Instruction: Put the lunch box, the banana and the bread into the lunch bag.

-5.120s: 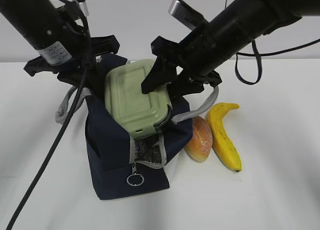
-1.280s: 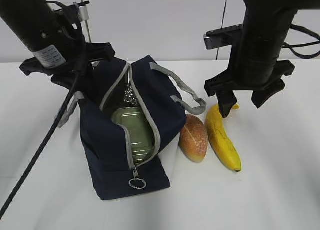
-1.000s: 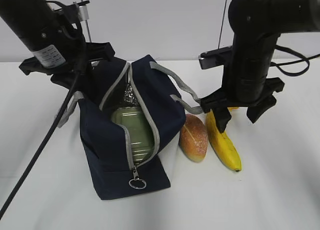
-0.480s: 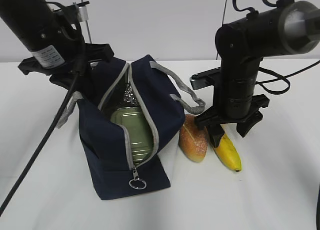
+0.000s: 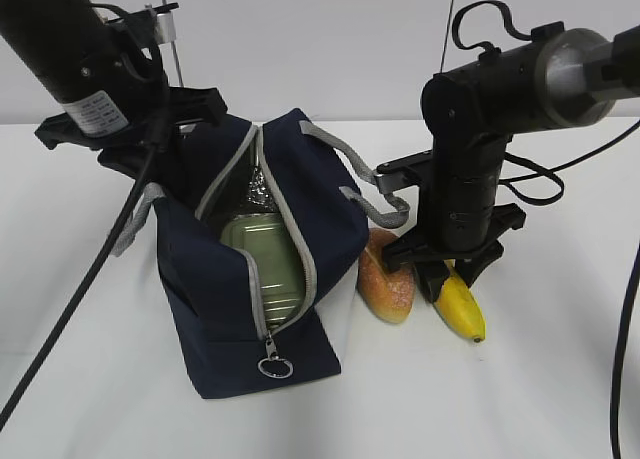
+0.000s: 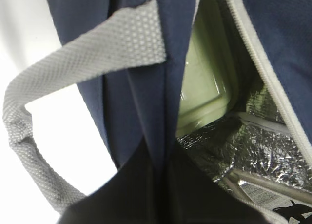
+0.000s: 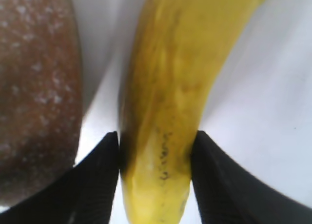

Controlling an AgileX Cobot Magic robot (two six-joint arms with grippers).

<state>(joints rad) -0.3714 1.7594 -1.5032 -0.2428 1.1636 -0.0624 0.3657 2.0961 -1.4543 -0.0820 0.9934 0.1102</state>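
Banana point(image 7: 163, 102): lies on white table point(image 5: 560, 379), just R of bread point(image 5: 388, 276), far end hidden under R arm in ext. view. Sits between the two black fingers point(image 7: 92, 185) of R gripper point(image 7: 156, 177); both inner faces touch its sides, one finger down in the gap btw banana and bread. Jaws narrowed to banana's width, closed on it; banana on table surface.

Bread: on table, btw lunch bag point(image 5: 215, 279) and banana, touching neither finger visibly.

Lunch box point(image 5: 265, 264): inside bag, green lid showing through open zip; silver lining beside it in L wrist view.

L gripper point(image 5: 150, 139): at bag's L rim; dark fingers pinch navy fabric by grey handle point(image 6: 58, 77), jaws nearly together.
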